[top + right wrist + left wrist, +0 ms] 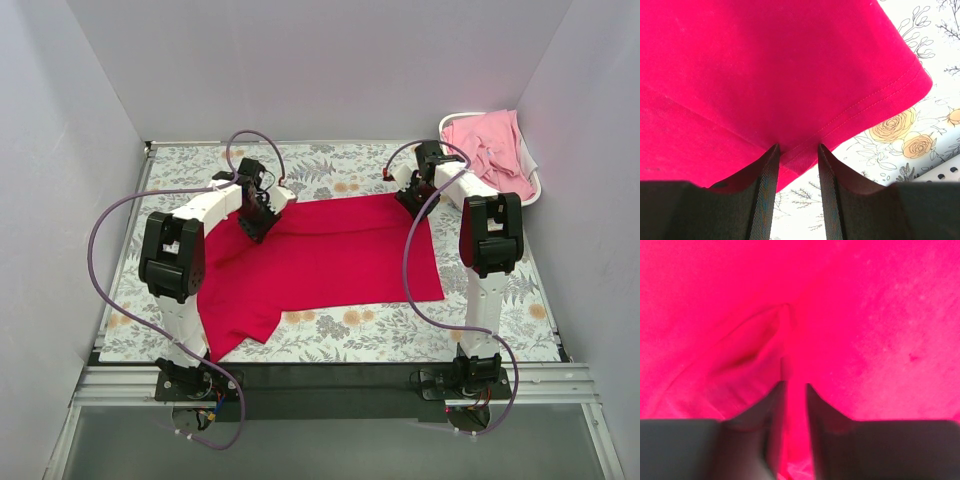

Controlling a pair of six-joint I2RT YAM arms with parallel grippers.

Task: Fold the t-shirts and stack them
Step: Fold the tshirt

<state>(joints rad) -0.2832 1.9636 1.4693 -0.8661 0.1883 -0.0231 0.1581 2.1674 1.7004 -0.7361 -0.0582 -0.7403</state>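
The crimson red t-shirt (330, 255) lies spread on the floral table, its near-left part rumpled and folded over. My left gripper (255, 225) sits at the shirt's far-left part. In the left wrist view it (795, 386) is slightly open over a raised fold of the red cloth (865, 315). My right gripper (410, 195) is at the shirt's far-right corner. In the right wrist view it (798, 147) is open, with its tips either side of the stitched hem of the red shirt (765, 65). The pale pink t-shirts (490, 145) lie heaped in the basket.
The white laundry basket (537, 187) stands at the far right corner against the wall. White walls close in the table on three sides. The floral tablecloth (330, 160) shows around the shirt, also in the right wrist view (920, 130).
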